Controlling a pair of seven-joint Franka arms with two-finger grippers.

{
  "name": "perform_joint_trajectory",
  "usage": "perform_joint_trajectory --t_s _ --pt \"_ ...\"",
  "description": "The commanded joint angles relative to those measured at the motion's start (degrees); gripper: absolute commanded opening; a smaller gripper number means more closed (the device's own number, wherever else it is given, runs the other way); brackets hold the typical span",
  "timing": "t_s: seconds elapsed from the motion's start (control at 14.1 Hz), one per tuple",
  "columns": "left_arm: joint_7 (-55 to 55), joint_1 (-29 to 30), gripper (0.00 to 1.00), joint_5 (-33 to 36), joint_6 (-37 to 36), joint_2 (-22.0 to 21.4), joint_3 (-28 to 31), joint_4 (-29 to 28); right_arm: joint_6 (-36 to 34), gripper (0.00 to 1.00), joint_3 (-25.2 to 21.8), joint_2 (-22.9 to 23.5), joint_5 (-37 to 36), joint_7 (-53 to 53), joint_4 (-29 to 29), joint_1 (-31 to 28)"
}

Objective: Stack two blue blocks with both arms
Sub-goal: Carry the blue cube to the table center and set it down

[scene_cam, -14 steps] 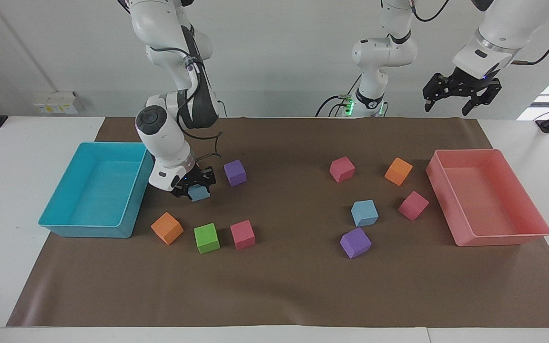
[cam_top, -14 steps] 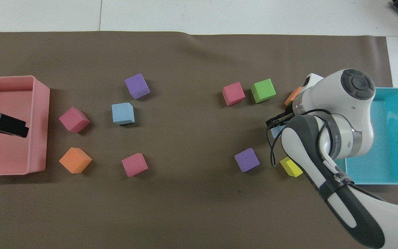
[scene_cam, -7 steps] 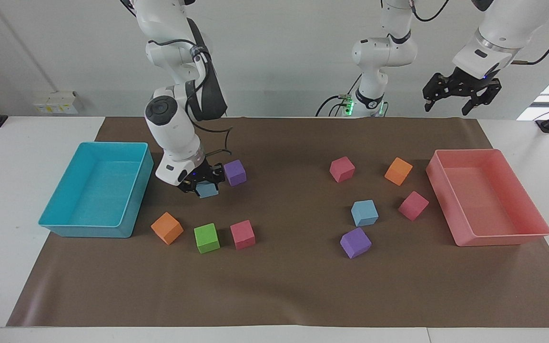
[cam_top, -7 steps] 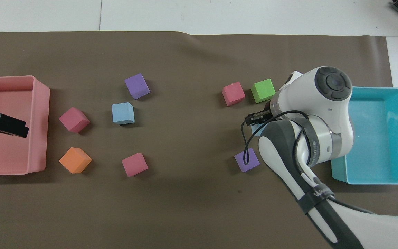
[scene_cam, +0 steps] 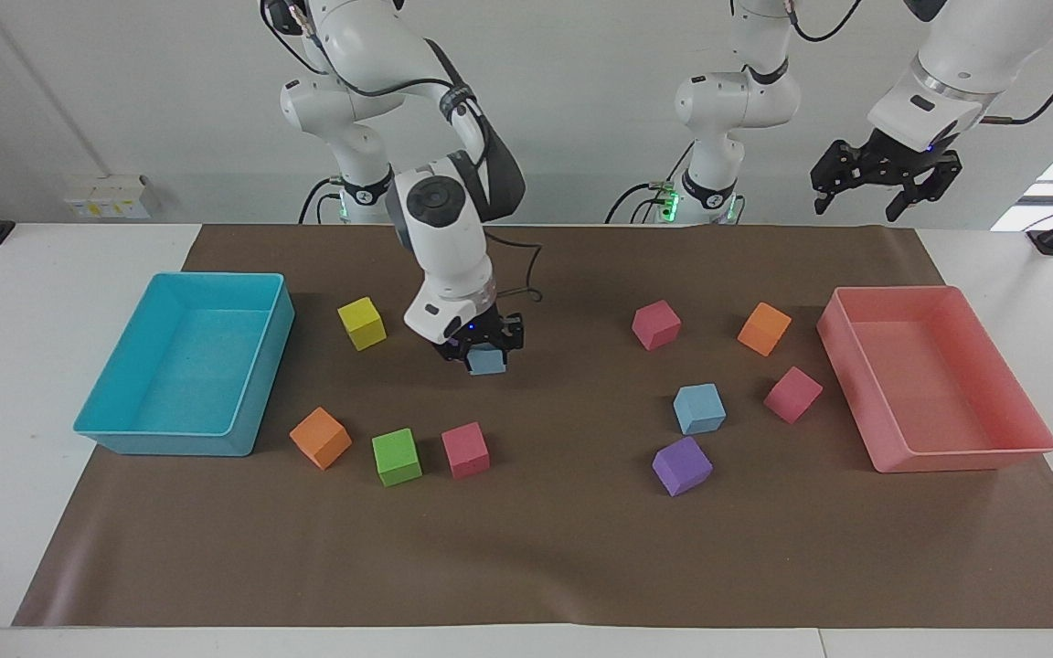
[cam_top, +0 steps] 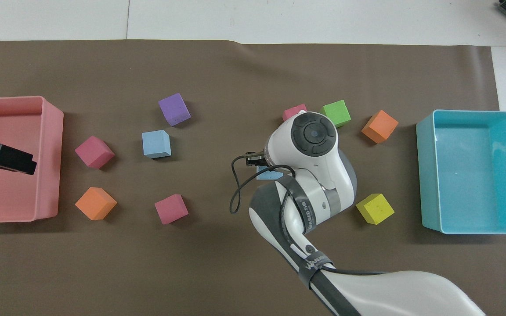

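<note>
Carrying a blue block (scene_cam: 487, 362) clamped between its fingers, the right gripper (scene_cam: 483, 349) has swung away from the cyan tray (scene_cam: 138, 422) and now hangs over the middle of the brown mat (scene_cam: 545, 557), the block clear of the surface. A second ago that block was already held up near the tray; the sweep has uncovered a yellow block (scene_cam: 362, 323) near the tray, while the purple block that stood by the pickup spot is now hidden by the arm. The other blue block (scene_cam: 699, 408) sits untouched on the mat toward the left arm's end of the bench, with a purple block (scene_cam: 682, 465) just beside it and a pink block (scene_cam: 792, 394) close by. So the lift looks done and the carry is under way; by my reading, the next job is lining up squarely over that resting block before lowering. The left gripper (scene_cam: 885, 179) waits high above the mat's edge near the pink tray (scene_cam: 1034, 429), fingers spread wide and holding nothing.
</note>
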Motion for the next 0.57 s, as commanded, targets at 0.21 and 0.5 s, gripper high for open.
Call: perform_joint_trajectory --t_s 0.21,0.5 --pt "-0.30 1.02 1.00 0.30 -0.01 -1.05 -0.62 -1.14 4.16 0.00 -0.18 4.38 -0.93 8.88 2.13 4.19" --pt "-0.30 1.02 1.00 0.30 -0.01 -1.05 -0.62 -1.14 4.96 0.00 -0.27 4.82 -2.51 10.30 1.95 4.29"
